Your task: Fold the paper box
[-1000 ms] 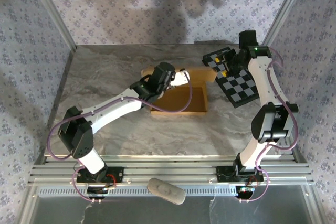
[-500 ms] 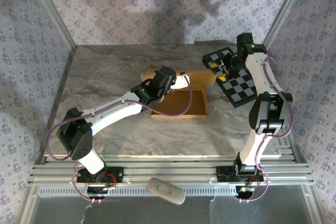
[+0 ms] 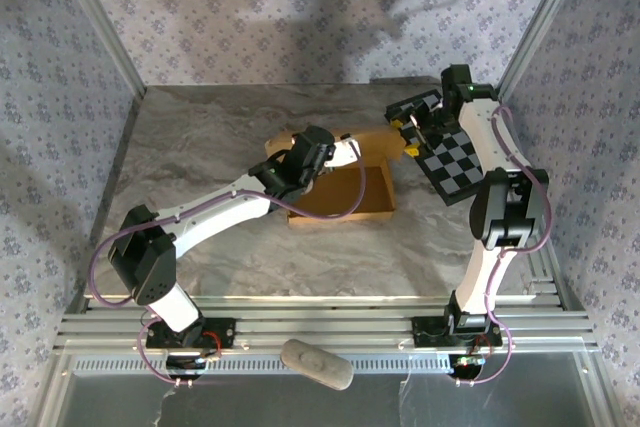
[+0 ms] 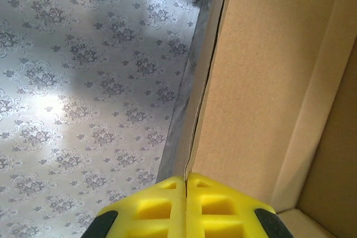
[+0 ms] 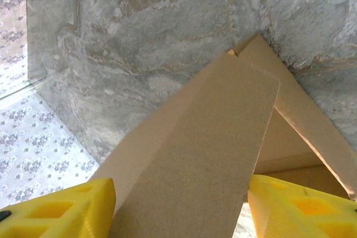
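Your right gripper (image 5: pixel 179 211) had widened, fingers apart around a flap of the paper box (image 3: pixel 372 199); your left gripper (image 4: pixel 186 192) stayed shut.

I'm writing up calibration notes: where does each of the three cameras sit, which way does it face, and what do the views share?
Top external: above and behind the arms, looking down on the table, paper box and checkerboard panel; left arm and right arm show, bases nearest.
Left wrist: looks along its shut left fingers, which pinch the box wall, toward the patterned wall.
Right wrist: looks down between its spread right fingers, at a box flap and the marble.
Shared: all three see the box.
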### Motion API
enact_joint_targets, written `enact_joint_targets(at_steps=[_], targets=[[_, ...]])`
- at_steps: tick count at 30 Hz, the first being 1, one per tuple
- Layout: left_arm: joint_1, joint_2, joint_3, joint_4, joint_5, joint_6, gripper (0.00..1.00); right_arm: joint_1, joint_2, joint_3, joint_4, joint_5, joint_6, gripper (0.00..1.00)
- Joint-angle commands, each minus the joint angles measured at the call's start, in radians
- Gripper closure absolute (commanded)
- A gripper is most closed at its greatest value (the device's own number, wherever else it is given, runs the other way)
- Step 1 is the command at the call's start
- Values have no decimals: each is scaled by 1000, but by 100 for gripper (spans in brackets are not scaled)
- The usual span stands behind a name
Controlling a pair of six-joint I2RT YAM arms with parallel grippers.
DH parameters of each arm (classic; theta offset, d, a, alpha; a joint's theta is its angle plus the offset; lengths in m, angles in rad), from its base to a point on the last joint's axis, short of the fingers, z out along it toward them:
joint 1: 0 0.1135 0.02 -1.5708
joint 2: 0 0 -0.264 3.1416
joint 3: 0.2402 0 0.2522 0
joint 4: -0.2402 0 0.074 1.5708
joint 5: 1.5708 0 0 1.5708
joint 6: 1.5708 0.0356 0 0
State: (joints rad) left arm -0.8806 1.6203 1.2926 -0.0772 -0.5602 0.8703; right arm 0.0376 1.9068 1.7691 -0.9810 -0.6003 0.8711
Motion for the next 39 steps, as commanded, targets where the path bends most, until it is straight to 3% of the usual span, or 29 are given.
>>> enact_joint_targets(at_steps=[1, 4, 11, 18, 24, 29, 39], targets=[[10, 0, 47, 44, -1, -31, 100, 6, -29, 9, -41, -18, -21, 35], [19, -4, 48, 40, 8, -25, 100, -35, -79, -2, -36, 60, -60, 32], [26, -13, 41, 32, 28, -11, 100, -112, -22, 73, 40, 51, -86, 32], [35, 0, 75, 13, 33, -24, 100, -30, 152, 276, -78, -13, -123, 32], [38, 26, 111, -10, 18, -53, 100, 41, 76, 118, -19, -54, -34, 32], [37, 41, 129, -27, 14, -77, 100, 45, 13, 26, 24, -59, 43, 31], [28, 56, 144, -26, 15, -92, 100, 61, 22, 0, 92, -159, 192, 34]])
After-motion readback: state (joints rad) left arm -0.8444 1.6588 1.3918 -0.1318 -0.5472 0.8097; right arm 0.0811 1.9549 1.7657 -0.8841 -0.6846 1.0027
